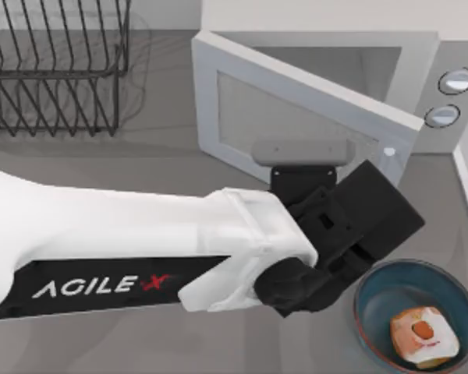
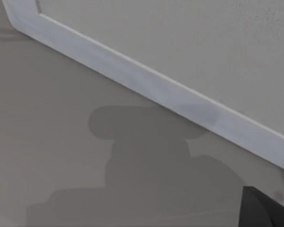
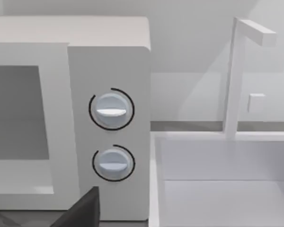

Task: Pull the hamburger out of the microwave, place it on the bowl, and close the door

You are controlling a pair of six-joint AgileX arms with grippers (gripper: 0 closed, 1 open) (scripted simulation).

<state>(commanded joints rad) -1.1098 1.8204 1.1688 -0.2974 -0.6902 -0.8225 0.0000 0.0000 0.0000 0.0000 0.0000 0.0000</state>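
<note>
The hamburger (image 1: 423, 335) lies inside the blue-teal bowl (image 1: 372, 292) at the table's front right. Behind it stands the white microwave (image 1: 421, 54), knobs (image 3: 110, 109) on its right panel. Its door (image 1: 296, 109) stands ajar, slanting across the cavity mouth. My left arm reaches across from the left, and its black gripper (image 1: 374, 206) sits just in front of the door near the door's free edge. The left wrist view looks at the door's lower edge (image 2: 146, 80) close up.
A black wire dish rack (image 1: 54, 70) stands at the back left. A white sink basin (image 3: 227, 184) with a faucet (image 3: 233, 80) lies right of the microwave. The left arm's white link (image 1: 140, 234) spans the table's front middle.
</note>
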